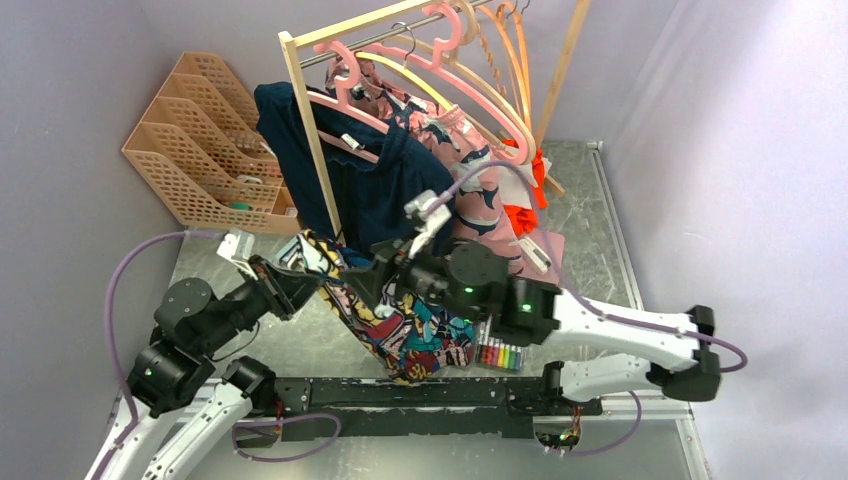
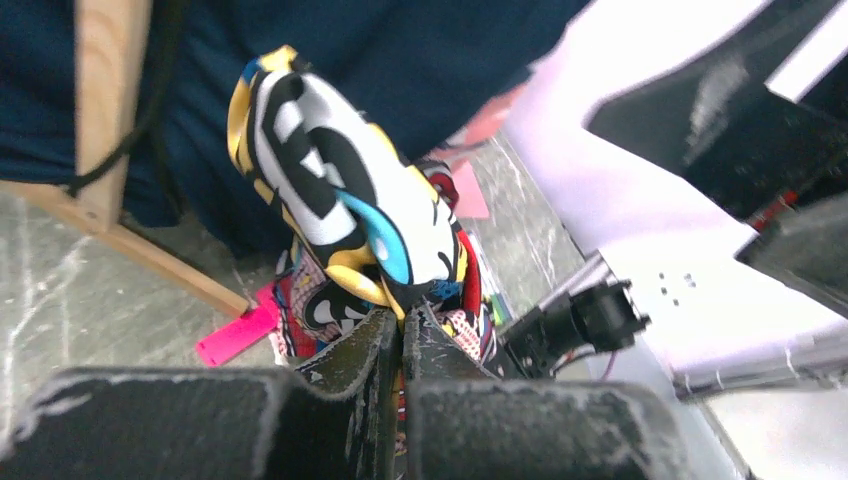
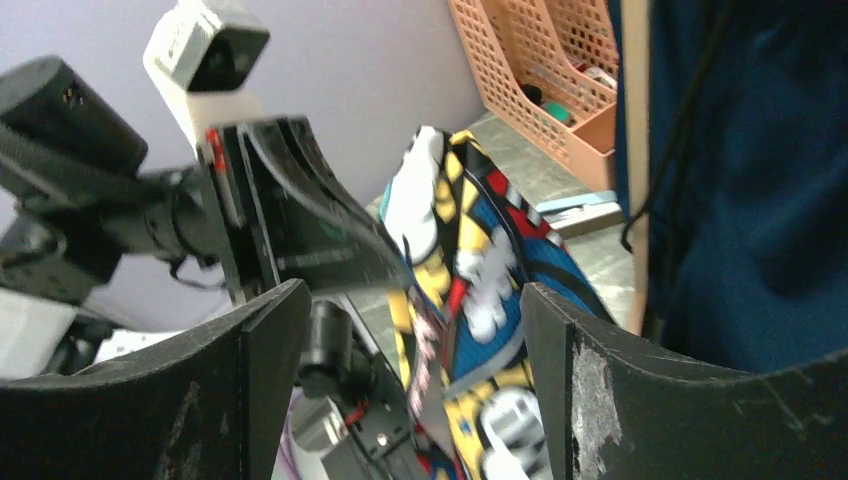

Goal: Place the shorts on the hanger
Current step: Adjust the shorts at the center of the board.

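Pinching an edge of the shorts [image 2: 340, 200], the left hand [image 2: 402, 325] is closed on the fabric above the counter [image 1: 305, 345]; the right hand [image 3: 410, 300] stands wide open around them.

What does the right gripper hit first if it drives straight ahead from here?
The comic-print shorts, hanging right ahead of the open right gripper, with the left gripper shut on them just beside that line. Exact gap is unclear.
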Robot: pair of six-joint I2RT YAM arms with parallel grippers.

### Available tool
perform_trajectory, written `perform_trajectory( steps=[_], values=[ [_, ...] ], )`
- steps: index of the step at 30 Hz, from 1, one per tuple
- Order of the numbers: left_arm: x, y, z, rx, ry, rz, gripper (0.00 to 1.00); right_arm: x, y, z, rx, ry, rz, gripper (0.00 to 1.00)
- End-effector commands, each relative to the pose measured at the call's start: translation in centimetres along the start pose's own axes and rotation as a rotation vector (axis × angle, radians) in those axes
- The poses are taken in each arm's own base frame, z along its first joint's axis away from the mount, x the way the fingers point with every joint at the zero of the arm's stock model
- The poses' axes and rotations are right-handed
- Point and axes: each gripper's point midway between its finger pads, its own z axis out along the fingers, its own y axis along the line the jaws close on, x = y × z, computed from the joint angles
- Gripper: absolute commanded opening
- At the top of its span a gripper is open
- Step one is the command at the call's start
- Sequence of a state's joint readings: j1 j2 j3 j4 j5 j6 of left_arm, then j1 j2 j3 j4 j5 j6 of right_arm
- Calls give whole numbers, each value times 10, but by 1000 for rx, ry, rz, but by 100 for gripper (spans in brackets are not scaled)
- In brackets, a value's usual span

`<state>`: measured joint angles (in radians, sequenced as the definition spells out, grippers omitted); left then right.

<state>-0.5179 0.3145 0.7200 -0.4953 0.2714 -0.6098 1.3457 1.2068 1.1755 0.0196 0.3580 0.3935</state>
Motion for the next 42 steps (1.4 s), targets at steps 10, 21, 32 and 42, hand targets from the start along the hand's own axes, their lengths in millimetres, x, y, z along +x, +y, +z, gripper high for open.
perform_trajectory(
  steps=[10, 21, 32, 42],
  values=[
    [-18, 99, -32, -626, -202, -234, 7, 151, -47, -97, -4, 495, -15, 73],
    [-18, 146, -37, -953, -183, -212, 7, 201, -129, -133, 542, 515, -39, 77],
    [5, 151, -1, -845, -75, -139, 7, 234, -150, -154, 659, 583, 131, 83],
    [14, 123, -1, -661, -26, -122, 8, 276, -151, -161, 609, 656, 298, 74]
  ],
)
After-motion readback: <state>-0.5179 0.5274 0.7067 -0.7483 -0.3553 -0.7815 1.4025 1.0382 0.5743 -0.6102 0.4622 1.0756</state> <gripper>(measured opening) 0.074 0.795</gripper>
